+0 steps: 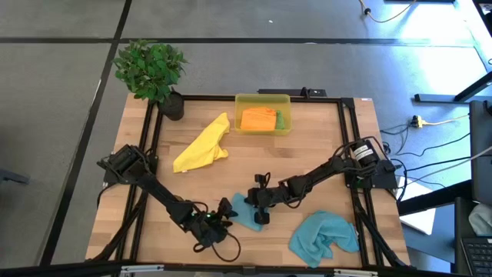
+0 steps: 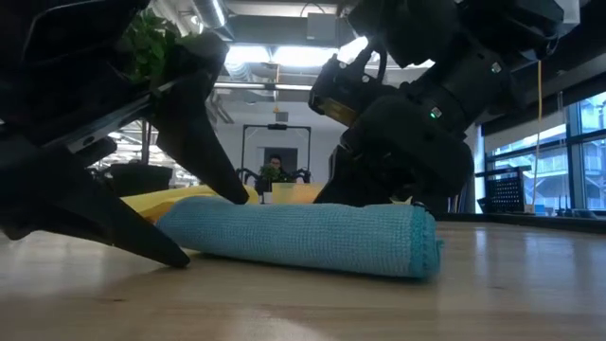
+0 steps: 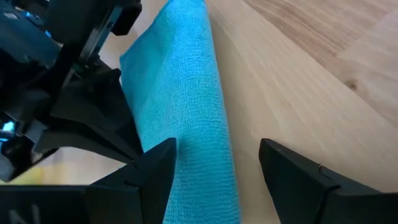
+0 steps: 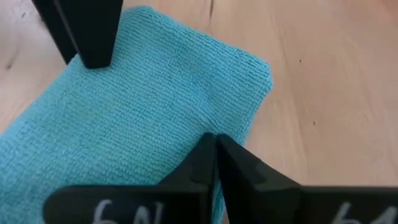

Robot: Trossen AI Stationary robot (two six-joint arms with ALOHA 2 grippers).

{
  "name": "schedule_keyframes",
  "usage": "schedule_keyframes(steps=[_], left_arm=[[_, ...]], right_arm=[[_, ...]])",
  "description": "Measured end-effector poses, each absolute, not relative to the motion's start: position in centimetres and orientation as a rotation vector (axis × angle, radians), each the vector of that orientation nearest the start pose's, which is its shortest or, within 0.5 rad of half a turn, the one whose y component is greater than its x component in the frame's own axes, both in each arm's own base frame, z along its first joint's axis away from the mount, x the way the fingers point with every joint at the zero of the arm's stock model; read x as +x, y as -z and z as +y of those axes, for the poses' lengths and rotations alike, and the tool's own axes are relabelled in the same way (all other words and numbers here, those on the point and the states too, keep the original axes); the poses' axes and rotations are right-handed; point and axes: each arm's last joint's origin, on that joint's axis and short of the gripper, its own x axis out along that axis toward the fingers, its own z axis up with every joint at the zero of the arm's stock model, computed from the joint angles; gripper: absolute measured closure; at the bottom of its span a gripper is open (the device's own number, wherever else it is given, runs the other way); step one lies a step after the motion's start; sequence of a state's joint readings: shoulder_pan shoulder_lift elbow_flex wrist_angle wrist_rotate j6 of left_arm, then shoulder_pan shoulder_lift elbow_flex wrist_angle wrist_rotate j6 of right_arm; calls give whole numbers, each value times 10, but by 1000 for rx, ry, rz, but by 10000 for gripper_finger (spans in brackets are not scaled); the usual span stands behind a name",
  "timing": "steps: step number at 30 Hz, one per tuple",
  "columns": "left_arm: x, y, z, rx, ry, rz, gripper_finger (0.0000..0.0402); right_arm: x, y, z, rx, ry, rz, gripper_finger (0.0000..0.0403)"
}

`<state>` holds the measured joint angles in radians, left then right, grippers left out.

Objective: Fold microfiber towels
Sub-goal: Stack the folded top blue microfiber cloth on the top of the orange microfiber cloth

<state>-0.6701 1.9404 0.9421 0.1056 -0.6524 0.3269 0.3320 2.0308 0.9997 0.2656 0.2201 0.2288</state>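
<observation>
A teal-blue towel (image 1: pixel 243 215), folded into a long narrow pad (image 2: pixel 303 237), lies flat on the table near the front middle. My left gripper (image 3: pixel 214 168) is open at the pad's left end, with one finger on each side of it (image 2: pixel 180 254). My right gripper (image 4: pixel 214 146) is shut, its tips down on the pad's top near a corner. A second teal towel (image 1: pixel 323 237) lies crumpled at the front right. A yellow towel (image 1: pixel 204 146) lies bunched at the back left. Orange (image 1: pixel 258 118) and green (image 1: pixel 281 121) towels sit in the yellow bin (image 1: pixel 263 100). My left gripper stands astride the folded towel's end (image 3: pixel 186 155), slanting down from the table's left; I cannot tell whether its fingers touch the cloth. My right gripper's shut fingertips (image 4: pixel 205 155) rest on the pad's top face near a corner (image 4: pixel 249 81), slanting down from the table's right. I cannot tell whether a layer is nipped between them. The pad lies flat on the table.
A potted plant (image 1: pixel 154 73) stands at the table's back left corner. The black frame rails (image 1: pixel 350 154) run along the table's sides. Bare wood shows in the middle of the table (image 1: pixel 292 158) and at the front left (image 1: pixel 123 231).
</observation>
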Motion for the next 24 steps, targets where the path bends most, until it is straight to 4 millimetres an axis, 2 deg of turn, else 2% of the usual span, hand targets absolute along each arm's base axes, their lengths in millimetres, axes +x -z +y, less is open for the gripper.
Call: schedule_keyframes(steps=[6,17,24], left_arm=[[290,-106,-205,885,120,705,178],[293,-106,-197,969,75,726,178],[289,-107,-201,1102,-1,704,178]], right_arm=[[365,-94,119,14,-27,752,394],[364,-92,119,30,-37,767,392],[363,-91,119,41,-40,772,393]])
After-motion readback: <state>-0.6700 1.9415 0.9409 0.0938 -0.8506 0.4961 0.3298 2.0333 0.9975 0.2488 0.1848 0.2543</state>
